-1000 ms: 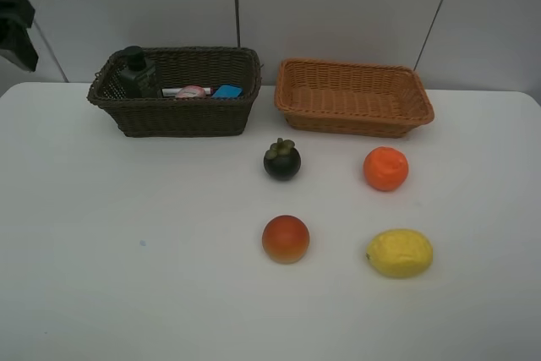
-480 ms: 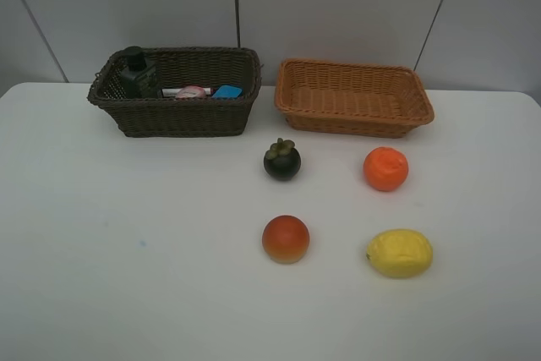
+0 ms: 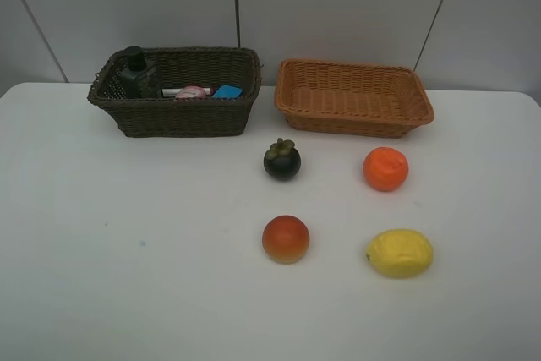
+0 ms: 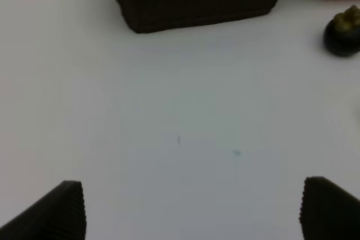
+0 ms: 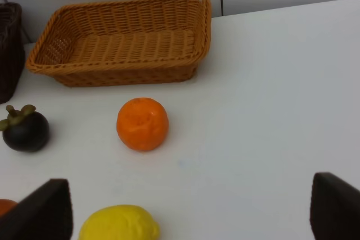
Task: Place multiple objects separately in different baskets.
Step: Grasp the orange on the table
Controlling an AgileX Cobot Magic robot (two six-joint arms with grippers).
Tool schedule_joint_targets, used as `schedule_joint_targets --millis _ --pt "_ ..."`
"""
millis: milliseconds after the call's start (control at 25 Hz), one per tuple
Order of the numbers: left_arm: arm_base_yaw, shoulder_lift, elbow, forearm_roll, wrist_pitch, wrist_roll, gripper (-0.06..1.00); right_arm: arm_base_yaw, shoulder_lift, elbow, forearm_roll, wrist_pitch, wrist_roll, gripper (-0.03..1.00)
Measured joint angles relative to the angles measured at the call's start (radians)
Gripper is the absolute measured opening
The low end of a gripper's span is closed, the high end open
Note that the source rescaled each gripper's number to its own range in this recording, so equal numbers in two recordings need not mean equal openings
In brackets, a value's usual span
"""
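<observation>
Left tool (image 4: 191, 209) and right tool (image 5: 191, 209) are seen wide open, nothing gripped. Mangosteen (image 3: 281, 161), orange (image 3: 385, 168), peach (image 3: 286, 238) and lemon (image 3: 400, 253) are found on the counter (image 3: 127, 251) before the tan basket (image 3: 351, 124) — round fruit could be rolled away by an off-centre closure.

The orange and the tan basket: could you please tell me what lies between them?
Nothing; only bare white table separates the orange from the tan basket, as the right wrist and exterior high views show.

Desk (image 3: 127, 251) white. Deeper basket (image 3: 182, 116) — dark brown weave; shallower basket (image 3: 355, 117) — light orange-tan weave. Mangosteen (image 3: 281, 163) near-black, green cap. Orange (image 3: 385, 168) bright orange. Peach-like fruit (image 3: 286, 238) red fading to orange. Lemon (image 3: 400, 253) yellow. Pump bottle (image 3: 135, 73) dark green.
</observation>
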Motion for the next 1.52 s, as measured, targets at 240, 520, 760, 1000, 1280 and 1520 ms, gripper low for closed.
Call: schedule_joint_targets --millis 240,520,760,1000,1280,1520 --pt "0.000 -0.001 0.002 -0.009 -0.002 0.016 1.00 0.000 0.000 0.000 0.000 0.000 0.000 0.99" --pt "0.000 -0.001 0.002 -0.009 -0.002 0.017 1.00 0.000 0.000 0.000 0.000 0.000 0.000 0.99" --pt "0.020 -0.001 0.002 -0.009 -0.002 0.018 1.00 0.000 0.000 0.000 0.000 0.000 0.000 0.99" --pt "0.093 -0.001 0.002 -0.009 -0.002 0.018 1.00 0.000 0.000 0.000 0.000 0.000 0.000 0.99" --pt "0.093 -0.001 0.002 -0.009 -0.002 0.018 1.00 0.000 0.013 0.000 0.000 0.000 0.000 0.99" --pt "0.093 -0.001 0.002 -0.009 -0.002 0.018 1.00 0.000 0.299 0.000 -0.014 0.000 0.025 0.99"
